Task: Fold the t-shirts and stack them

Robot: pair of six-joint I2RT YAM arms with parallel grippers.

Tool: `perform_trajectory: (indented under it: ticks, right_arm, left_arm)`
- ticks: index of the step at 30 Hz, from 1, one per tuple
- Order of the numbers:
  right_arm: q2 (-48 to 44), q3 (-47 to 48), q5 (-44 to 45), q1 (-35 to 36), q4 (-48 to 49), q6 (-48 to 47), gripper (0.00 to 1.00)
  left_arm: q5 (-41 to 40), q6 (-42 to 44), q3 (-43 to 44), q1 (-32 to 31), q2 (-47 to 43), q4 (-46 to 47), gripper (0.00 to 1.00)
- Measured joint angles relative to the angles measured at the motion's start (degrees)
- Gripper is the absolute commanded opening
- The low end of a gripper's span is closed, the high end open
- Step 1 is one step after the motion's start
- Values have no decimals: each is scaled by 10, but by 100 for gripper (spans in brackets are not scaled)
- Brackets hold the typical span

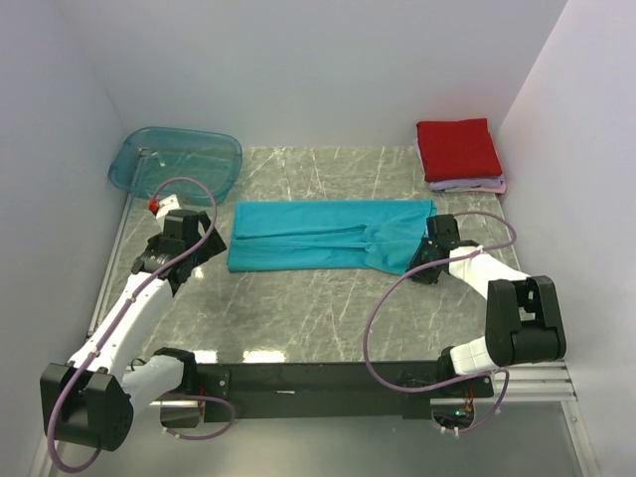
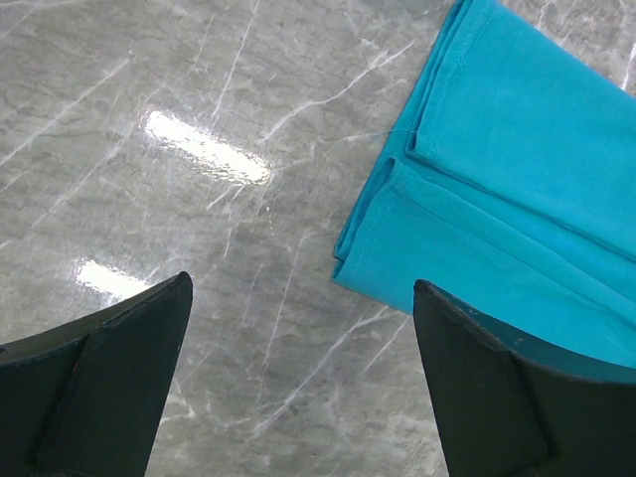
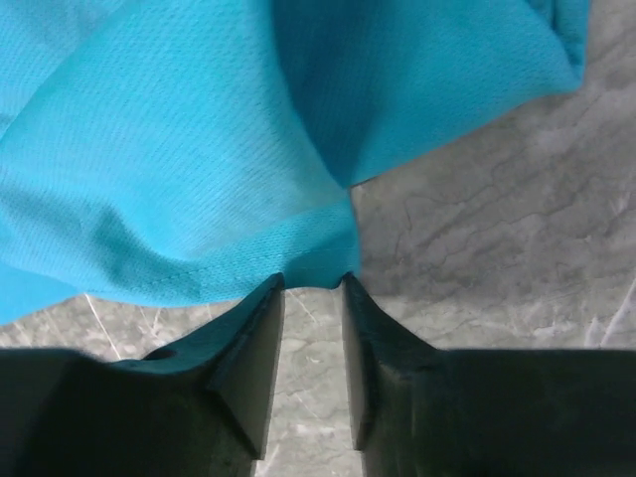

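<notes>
The left gripper (image 2: 300,283) is held wide open with nothing in it. The edge of the teal shirt (image 3: 199,149) is touched by the nearly shut tips of the right gripper (image 3: 313,283). A grip cannot be told.

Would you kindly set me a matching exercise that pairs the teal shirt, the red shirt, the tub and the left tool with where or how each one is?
Things:
1. teal shirt
2. red shirt
3. tub
4. left tool

Places or states:
A. far left corner
B. laid out flat in the middle
C. far right corner, folded
D. open wide

Pairs: 1-B, 2-C, 3-A, 4-D
</notes>
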Motion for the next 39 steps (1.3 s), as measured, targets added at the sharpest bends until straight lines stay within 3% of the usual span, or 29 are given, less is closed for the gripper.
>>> perform_trajectory:
  ticks: [1,8,17,25,39]
  right_arm:
    - [0,-1,0,-2,2,0,31]
    - [1,-6,-2,-9,4,0,0]
    - [-4,3,-7,-9,-4,0,0]
    - [0,121,-20,-10,-15,0,0]
    - [165,316,-37,-10,-5,-3,0]
  left_arm:
    - [0,0,0,0,0,0,98]
    - [0,1,0,0,0,0,98]
    - [0,1,0,0,1,2,98]
    - [0,3,0,0,1,4,98]
    - [0,5,0,0,8,5,98]
